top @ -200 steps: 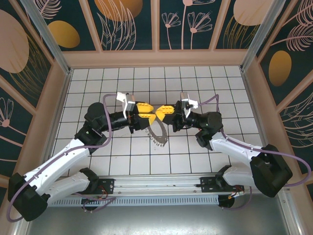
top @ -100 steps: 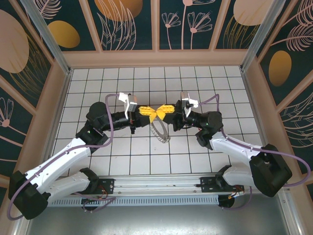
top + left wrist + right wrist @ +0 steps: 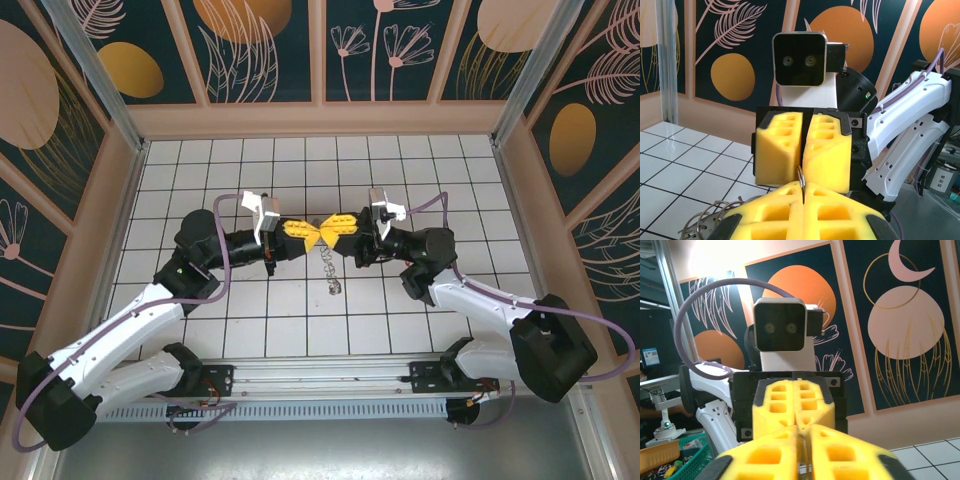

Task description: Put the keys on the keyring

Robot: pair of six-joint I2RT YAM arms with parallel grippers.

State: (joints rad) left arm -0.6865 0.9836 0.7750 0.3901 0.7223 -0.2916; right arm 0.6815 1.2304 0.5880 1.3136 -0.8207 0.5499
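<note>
The keyring (image 3: pixel 328 266) hangs edge-on as a thin silvery coil above the middle of the table (image 3: pixel 240 320); from the top view I cannot tell whether its lower end touches the tiles. The key is too small to tell apart from the coil. Directly above the keyring's top the two grippers meet tip to tip, the left gripper (image 3: pixel 316 232) coming from the left of the keyring and the right gripper (image 3: pixel 327 232) from the right. In the left wrist view the left gripper (image 3: pixel 802 189) has its yellow fingers (image 3: pixel 775 215) pressed together, and a short loop of the keyring's wire (image 3: pixel 801 175) stands out of the seam between them, so it is clamped on the keyring. More loops of the coil (image 3: pixel 705 222) show low at the left of these fingers. Just behind the wire loop the right gripper (image 3: pixel 803 155) faces the camera with its jaws slightly apart; the wire reaches the bottom of their gap, but whether it is pinched there I cannot tell. In the right wrist view the right gripper (image 3: pixel 802 435) is slightly open, and the left gripper (image 3: pixel 797 402) sits right against its tips, jaws together.
</note>
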